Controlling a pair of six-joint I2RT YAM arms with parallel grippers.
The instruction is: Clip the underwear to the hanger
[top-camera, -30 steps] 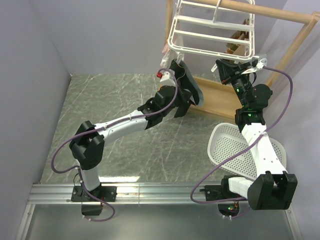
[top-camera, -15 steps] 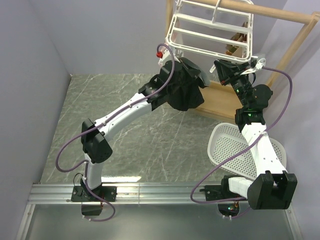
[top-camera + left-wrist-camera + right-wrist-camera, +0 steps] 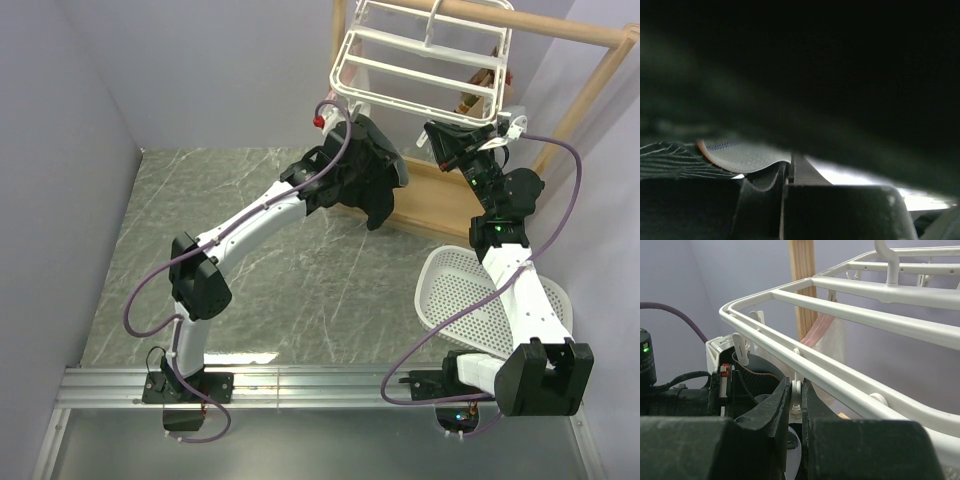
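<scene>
The underwear (image 3: 375, 180), a black bundle at upper centre of the overhead view, hangs just under the near left corner of the hanger (image 3: 880, 291). It is pinched in the closed left gripper (image 3: 790, 172), while the right gripper (image 3: 796, 399) is clamped narrowly on a small white clip (image 3: 796, 386) on the near rail. The waistband edge should, I judge, be fed up beside that clip while the rack is held steady. Compared with a second ago the left arm has lifted and the right has barely moved.
</scene>
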